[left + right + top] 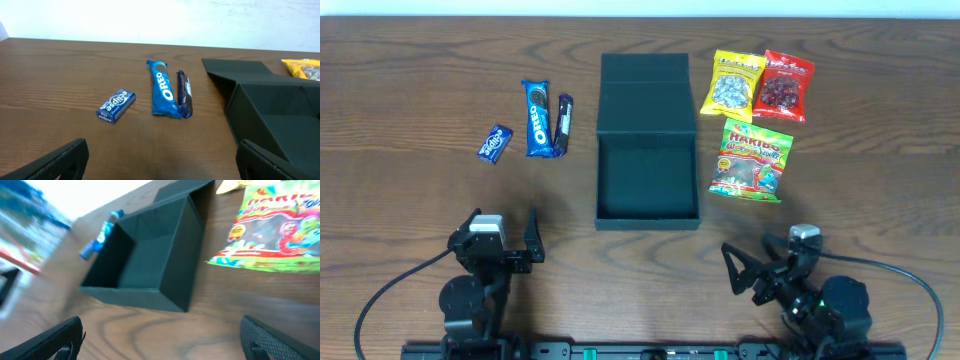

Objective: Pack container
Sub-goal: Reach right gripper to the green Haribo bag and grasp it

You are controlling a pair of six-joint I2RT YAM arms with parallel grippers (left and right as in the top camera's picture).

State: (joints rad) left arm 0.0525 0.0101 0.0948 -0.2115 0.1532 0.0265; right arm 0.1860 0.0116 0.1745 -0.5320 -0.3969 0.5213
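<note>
The container point(647, 215) is a dark teal-black box standing open and empty at the table's middle, its flap lid point(645, 95) laid back behind it. It also shows in the left wrist view point(272, 107) and the right wrist view point(150, 265). Left of it lie an Oreo pack point(536, 118), a dark bar point(563, 123) and a blue Eclipse gum pack point(494, 143). Right of it lie a yellow bag point(733, 84), a red bag point(783, 85) and a Haribo bag point(752, 160). My left gripper point(504, 232) is open and empty at the front left. My right gripper point(748, 262) is open and empty at the front right.
The table is dark brown wood point(410, 90). Black cables point(390, 295) run from both grippers out to the sides and down to the front edge. A pale wall runs behind the table's far edge.
</note>
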